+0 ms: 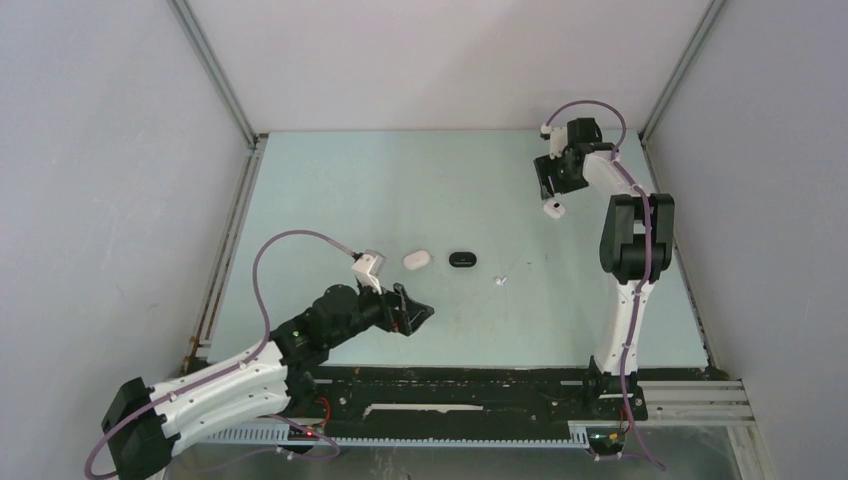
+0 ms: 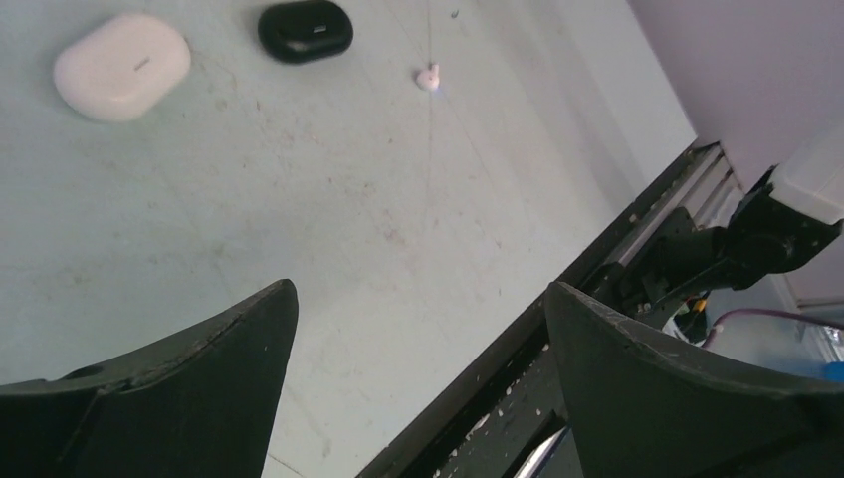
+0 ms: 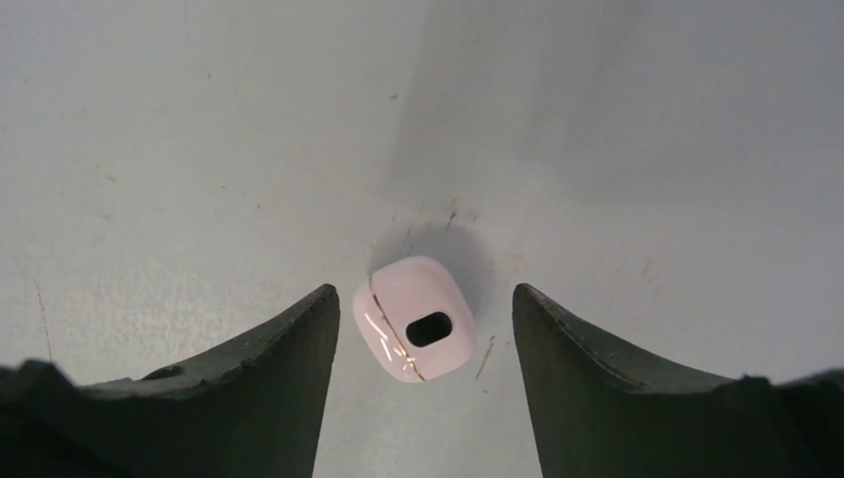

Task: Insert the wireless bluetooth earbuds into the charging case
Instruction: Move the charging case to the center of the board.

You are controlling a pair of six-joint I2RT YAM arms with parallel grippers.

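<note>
A closed white charging case (image 1: 417, 259) and a closed black case (image 1: 462, 260) lie mid-table, and one tiny white earbud (image 1: 502, 281) lies to their right. All three show in the left wrist view: white case (image 2: 121, 66), black case (image 2: 306, 30), earbud (image 2: 429, 77). My left gripper (image 1: 415, 315) is open and empty, hovering near the table's front, short of the cases (image 2: 418, 299). A second white case (image 1: 553, 209) sits at the far right. It stands on end with its dark port facing up (image 3: 415, 319). My right gripper (image 1: 548, 195) is open around it without touching (image 3: 423, 292). Other earbuds are out of view.
The black mounting rail (image 1: 450, 385) runs along the near table edge and shows in the left wrist view (image 2: 557, 329). Grey enclosure walls with metal frame posts (image 1: 215, 75) bound the table at the left, back and right.
</note>
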